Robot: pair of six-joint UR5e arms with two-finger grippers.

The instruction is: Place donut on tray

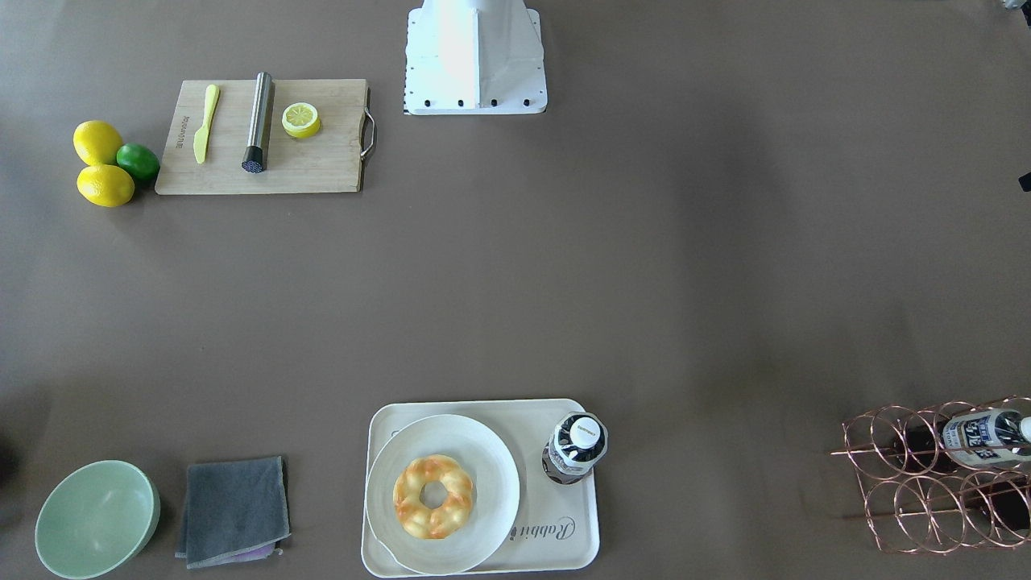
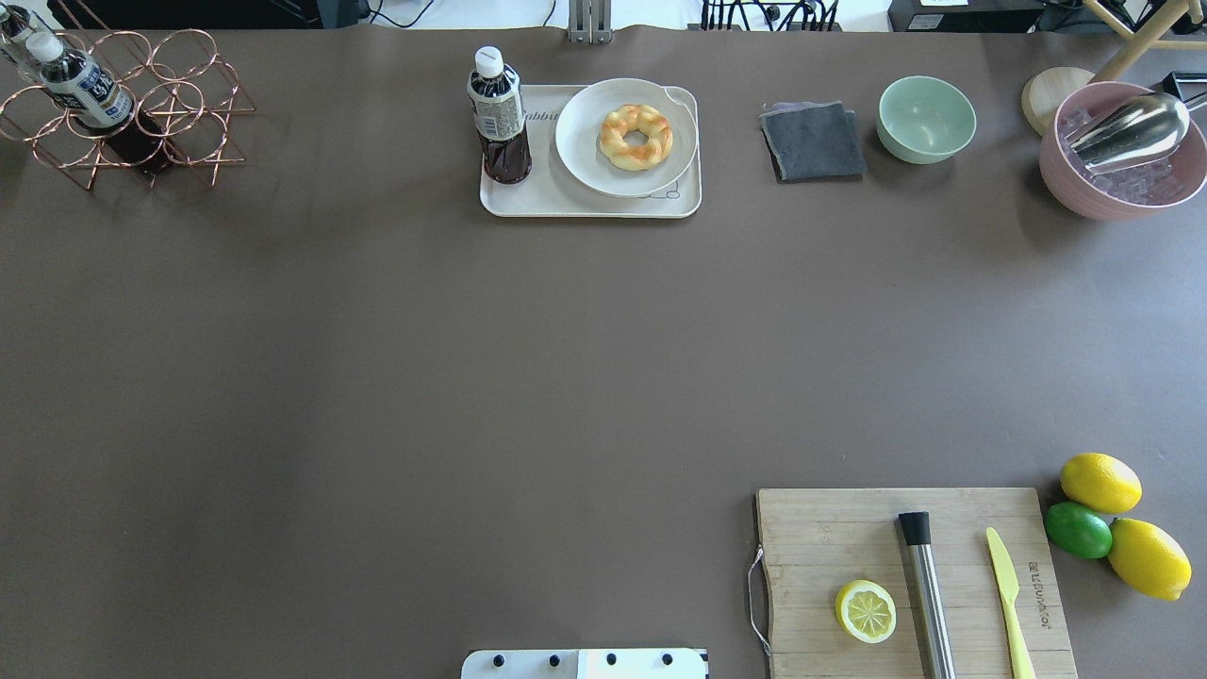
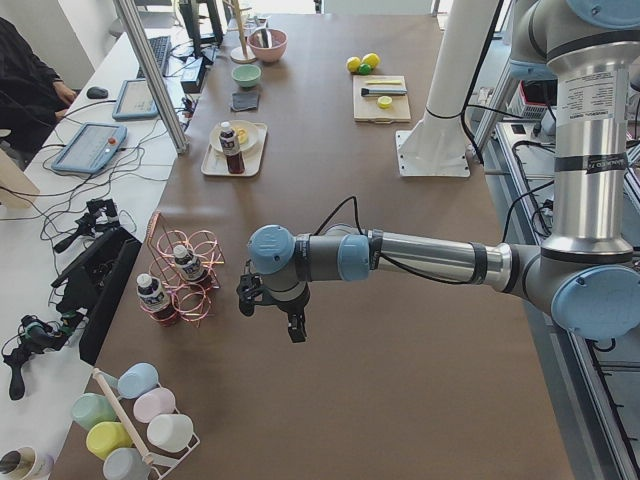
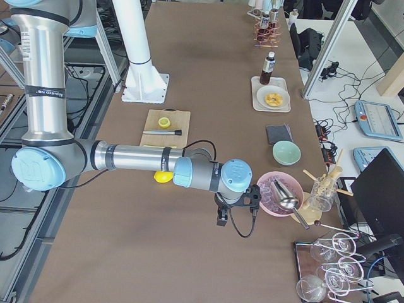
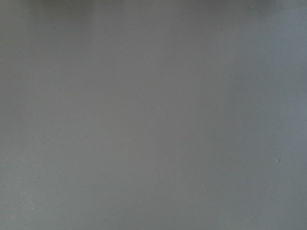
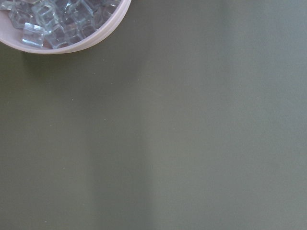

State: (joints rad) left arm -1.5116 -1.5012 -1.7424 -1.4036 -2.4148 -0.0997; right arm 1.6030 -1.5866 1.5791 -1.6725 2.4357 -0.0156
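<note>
The donut (image 1: 432,496) is golden-yellow with orange-brown patches and lies on a round off-white plate (image 1: 487,451). The plate stands on the cream tray (image 1: 556,536) at the table's far edge from the robot. The donut (image 2: 636,137) and tray (image 2: 528,200) also show in the overhead view. My left gripper (image 3: 270,320) hangs over bare table near the wire rack, far from the tray. My right gripper (image 4: 235,216) hangs beside the pink ice bowl. Both show only in side views, where I can tell that they are open.
A dark bottle (image 1: 576,447) stands on the tray beside the plate. A grey cloth (image 1: 233,511) and a green bowl (image 1: 95,519) lie near it. A cutting board (image 1: 314,161) holds a lemon half, a knife and a steel cylinder. A copper wire rack (image 1: 934,483) and a pink ice bowl (image 2: 1122,156) stand at the ends.
</note>
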